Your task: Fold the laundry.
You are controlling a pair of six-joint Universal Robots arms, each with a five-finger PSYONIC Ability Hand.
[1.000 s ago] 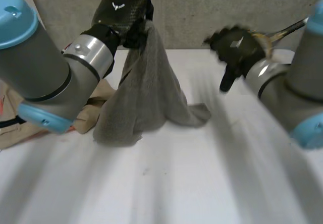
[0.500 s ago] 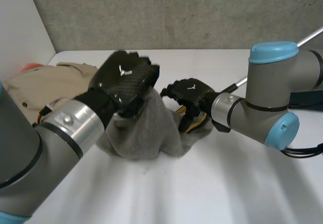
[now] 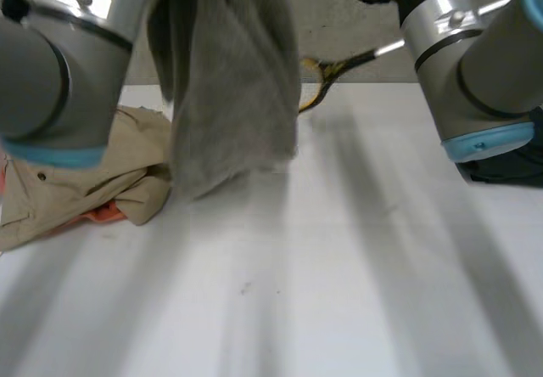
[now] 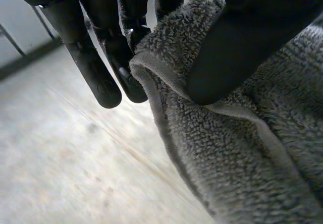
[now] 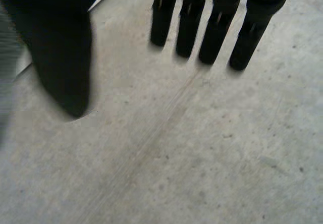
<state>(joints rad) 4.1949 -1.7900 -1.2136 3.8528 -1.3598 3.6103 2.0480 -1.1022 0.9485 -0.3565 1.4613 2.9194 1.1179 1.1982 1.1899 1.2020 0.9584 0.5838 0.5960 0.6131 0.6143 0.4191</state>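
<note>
I see left hand [image 4: 247, 37] pinching towel [image 3: 225, 88] hem, thumb against fingers; towel hangs limp above table [image 3: 356, 267]; right hand [image 5: 214, 22] fingers straight, empty; soft, light terry; I'd grab the free lower corner.

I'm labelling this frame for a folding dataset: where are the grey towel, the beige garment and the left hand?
grey towel [image 3: 229, 88]: head view, middle of the hanging cloth.
beige garment [image 3: 76, 197]: head view, its crumpled middle.
left hand [image 4: 252, 42]: left wrist view, thumb pinching the towel's hem.
</note>
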